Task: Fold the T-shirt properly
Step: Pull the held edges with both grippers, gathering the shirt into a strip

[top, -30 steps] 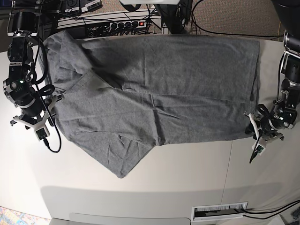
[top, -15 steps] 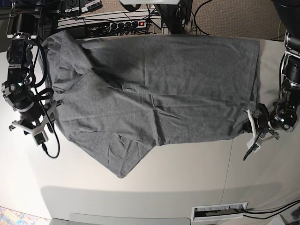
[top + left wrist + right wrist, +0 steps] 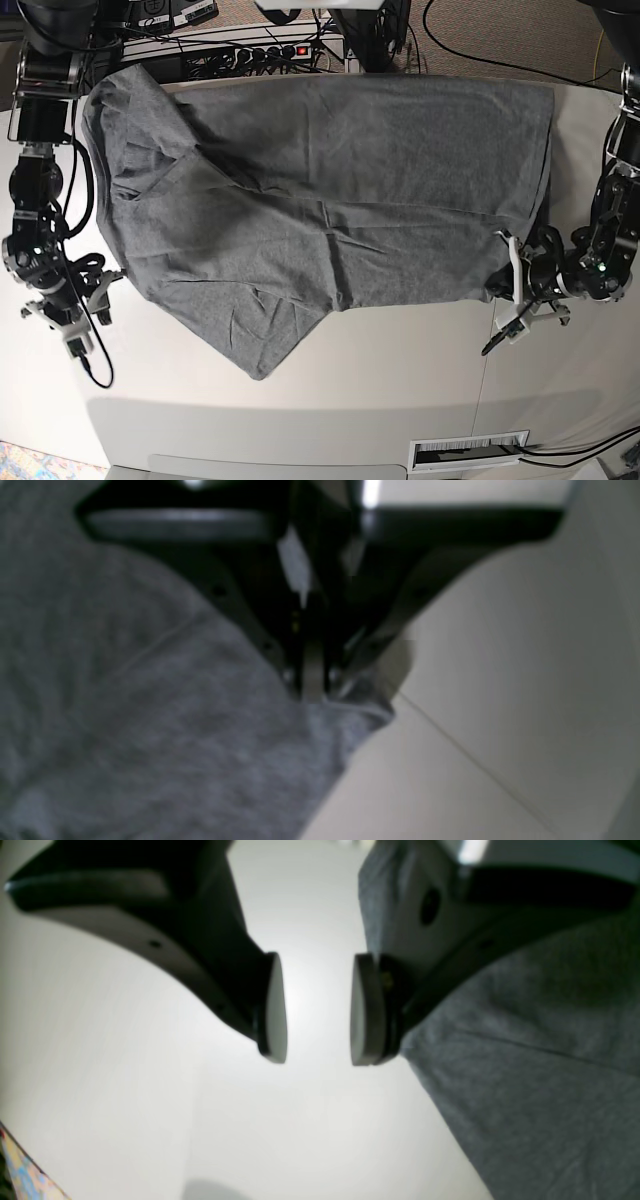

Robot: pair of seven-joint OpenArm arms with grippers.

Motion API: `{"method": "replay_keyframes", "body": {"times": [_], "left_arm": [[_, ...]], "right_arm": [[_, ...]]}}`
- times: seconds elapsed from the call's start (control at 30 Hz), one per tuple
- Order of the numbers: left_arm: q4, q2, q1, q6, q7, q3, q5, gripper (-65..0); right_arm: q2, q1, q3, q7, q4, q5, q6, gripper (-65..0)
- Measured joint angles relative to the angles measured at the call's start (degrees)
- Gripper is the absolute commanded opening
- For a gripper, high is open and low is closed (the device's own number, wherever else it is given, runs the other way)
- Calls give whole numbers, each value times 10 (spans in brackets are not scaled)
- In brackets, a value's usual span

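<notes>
One garment: T-shirt (image 3: 330,190), heather grey, no print, spread wrinkled across the table (image 3: 300,390).
Position: T-shirt covers most of the table's far half; hem edge on the base view's right, sleeves and neck end on its left; one sleeve point hangs toward the near side at lower centre.
Arms: two, one at each side edge of the table.
Left gripper (image 3: 507,285): at the T-shirt's hem corner, base view's right. Wrist view shows the jaws pinched together with a small fold of grey fabric caught at the tips (image 3: 312,680). Clamped on the T-shirt.
Right gripper (image 3: 78,325): base view's left, over bare table just beside the T-shirt's edge. Wrist view shows two pads (image 3: 276,1007) parted with bare table visible between them; nothing held. Fabric lies just to one side of one finger.
Table seams: one visible, running under the left gripper.
Power strips: one (image 3: 255,52), behind the table's far edge, red switch lit, cables (image 3: 450,40) around it.
Vent slot: one (image 3: 470,452), near edge of the table front.
Writing: none readable on the T-shirt, either gripper or the power strip.
</notes>
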Motion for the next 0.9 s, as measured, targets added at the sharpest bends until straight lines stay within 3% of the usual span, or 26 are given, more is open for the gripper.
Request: {"method": "replay_keyframes", "body": {"times": [0.2, 0.47, 0.63, 0.9], "left_arm": [[67, -5, 58, 0, 32, 0, 0, -650], [146, -67, 152, 1, 29, 0, 2, -650], [151, -75, 179, 2, 16, 0, 21, -650], [151, -76, 196, 2, 16, 0, 21, -650]], "right_arm": [[0, 68, -63, 7, -61, 0, 1, -373], [-2, 112, -72, 62, -148, -4, 24, -372], [-34, 110, -71, 92, -215, -12, 50, -371], [-76, 110, -71, 196, -293, -150, 53, -371]]}}
